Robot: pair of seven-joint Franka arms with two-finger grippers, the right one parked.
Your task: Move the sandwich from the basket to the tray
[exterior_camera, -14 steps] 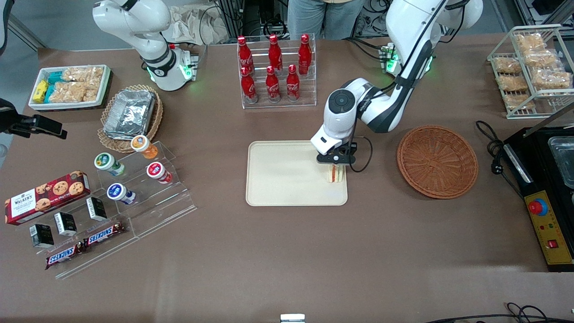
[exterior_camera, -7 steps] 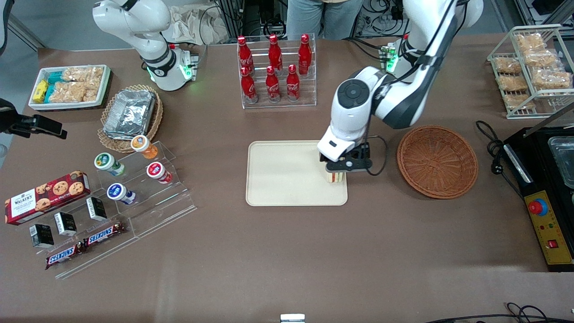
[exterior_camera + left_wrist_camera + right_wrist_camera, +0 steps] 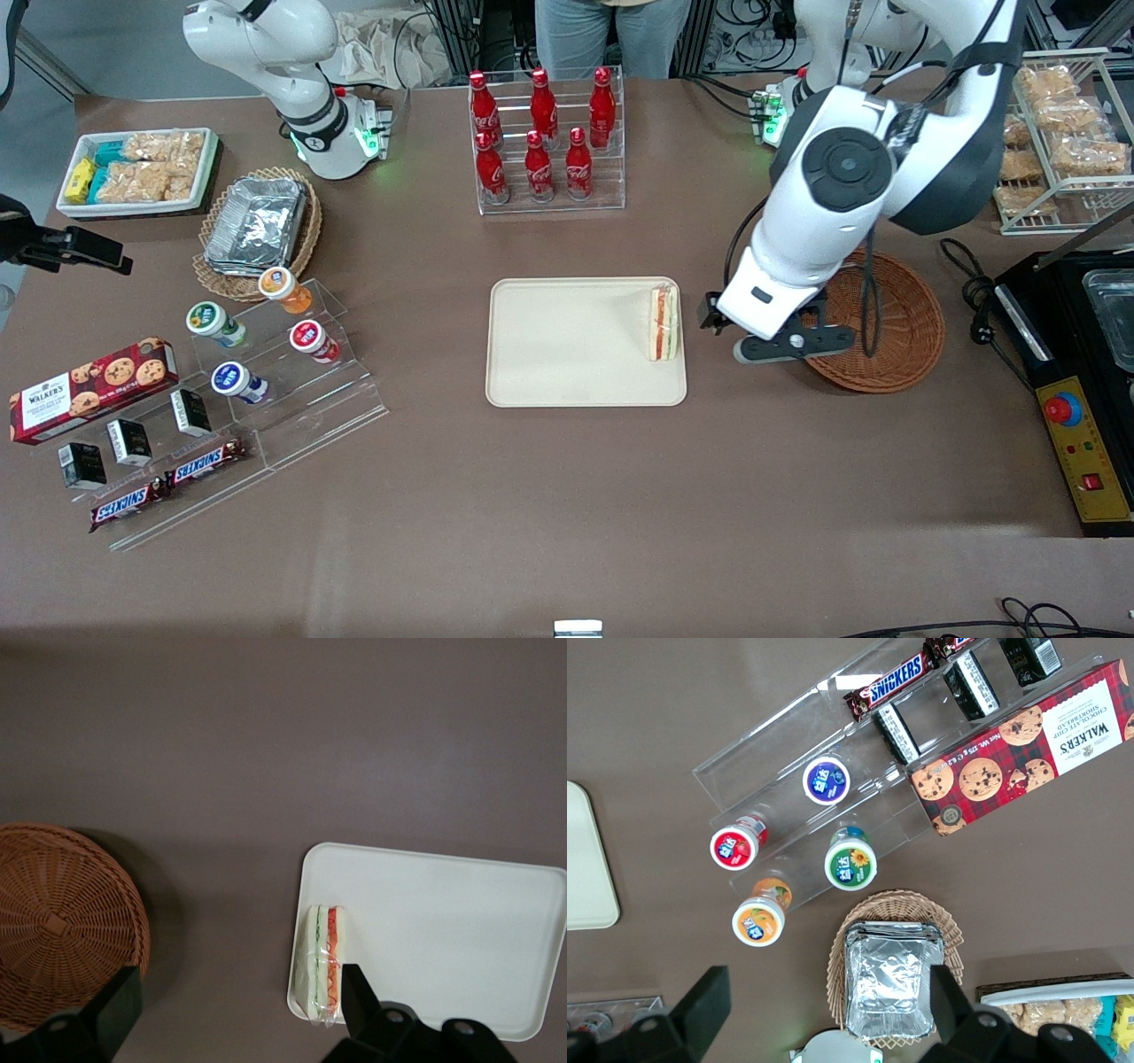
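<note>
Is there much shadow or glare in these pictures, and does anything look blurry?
Front view: even light, soft shadow under the gripper, hanging open between tray and basket; green lamps glow on both arm bases. Left wrist view: the basket throws a dark shadow on the table, the sandwich wrapper glints slightly, the near jaws look dark and soft. Right wrist view: foil containers shine.

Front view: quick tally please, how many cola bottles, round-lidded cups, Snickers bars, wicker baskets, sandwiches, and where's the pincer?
Cola bottles: 6
Cups: 4
Snickers bars: 2
Wicker baskets: 2
Sandwich: 1, on the tray
Total: 15
Pincer: open, raised between tray and basket.
</note>
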